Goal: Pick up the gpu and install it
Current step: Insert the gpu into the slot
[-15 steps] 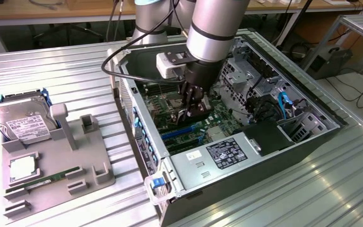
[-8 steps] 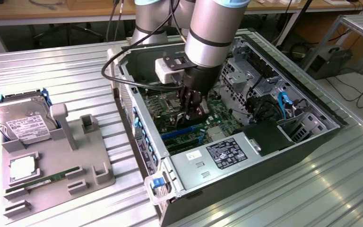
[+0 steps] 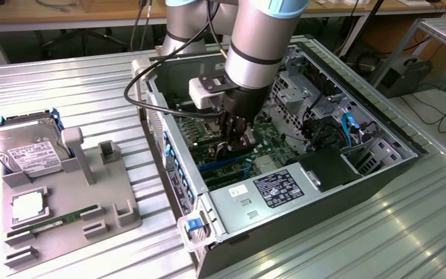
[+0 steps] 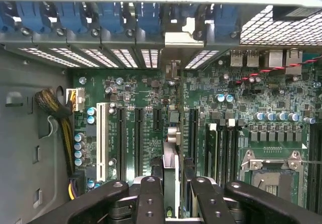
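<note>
**GPU IN PINCER, OVER MOTHERBOARD SLOTS**

Pincer (image 3: pixel 237 135), frame centre in the exterior view, is down inside the open PC case (image 3: pixel 378 174) and clamped on the gpu (image 4: pixel 171 156). In the wrist view the card is seen edge-on: a thin slab, silver bracket end up-frame, held between the black fingers (image 4: pixel 151 199) at lower centre. Its long axis runs straight away from the pincer, parallel w/ the expansion slots (image 4: pixel 138 143), toward the rear slot openings (image 4: pixel 173 40) under the blue clips.

Card hangs directly below the pincer, approx. in line w/ a dark slot; whether the edge is seated cannot be told.

Materials: green motherboard (image 4: pixel 236 103), dense w/ capacitors; one white slot (image 4: pixel 102 141), others black; perforated metal grilles. On the ribbed metal table (image 3: pixel 68 87), left of frame, a grey fixture tray (image 3: pixel 118 206) holds a silver hard drive (image 3: pixel 25 145).
</note>
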You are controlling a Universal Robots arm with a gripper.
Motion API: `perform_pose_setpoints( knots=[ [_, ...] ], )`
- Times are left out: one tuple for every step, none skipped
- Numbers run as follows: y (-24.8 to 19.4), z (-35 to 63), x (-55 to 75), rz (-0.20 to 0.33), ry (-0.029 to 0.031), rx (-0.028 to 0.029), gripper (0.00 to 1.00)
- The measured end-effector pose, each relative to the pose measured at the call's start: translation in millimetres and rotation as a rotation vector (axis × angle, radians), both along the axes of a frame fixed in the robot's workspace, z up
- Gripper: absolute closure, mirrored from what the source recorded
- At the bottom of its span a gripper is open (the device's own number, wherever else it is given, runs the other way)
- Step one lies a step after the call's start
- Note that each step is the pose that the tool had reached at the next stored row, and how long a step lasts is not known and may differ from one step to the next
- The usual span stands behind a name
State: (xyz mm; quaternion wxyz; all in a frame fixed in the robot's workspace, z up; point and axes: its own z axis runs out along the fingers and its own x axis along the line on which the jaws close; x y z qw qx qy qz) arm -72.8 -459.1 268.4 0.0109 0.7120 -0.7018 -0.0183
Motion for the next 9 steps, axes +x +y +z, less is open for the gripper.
perform_pose_setpoints(
  knots=[
    [0.0,-0.2,-0.5,0.0,0.0001,0.0,0.74],
    [0.0,-0.4,-0.9,0.0,0.0001,0.0,0.74],
    [0.1,-0.6,-1.3,0.0,0.0001,-0.0001,0.74],
    [0.2,-0.8,-1.5,0.0,0.0001,-0.0001,0.74],
    [0.3,-0.9,-1.5,0.0,0.0001,-0.0001,0.74],
    [0.4,-1.1,-1.6,0.0,0.0005,0.0001,0.74],
    [0.5,-1.2,-1.6,0.0,0.001,0.0001,0.74],
    [0.5,-1.3,-1.7,0.0,0.0018,-0.0001,0.74],
    [0.6,-1.8,-1.7,0.0,0.0023,0.0001,0.74]
  ],
)
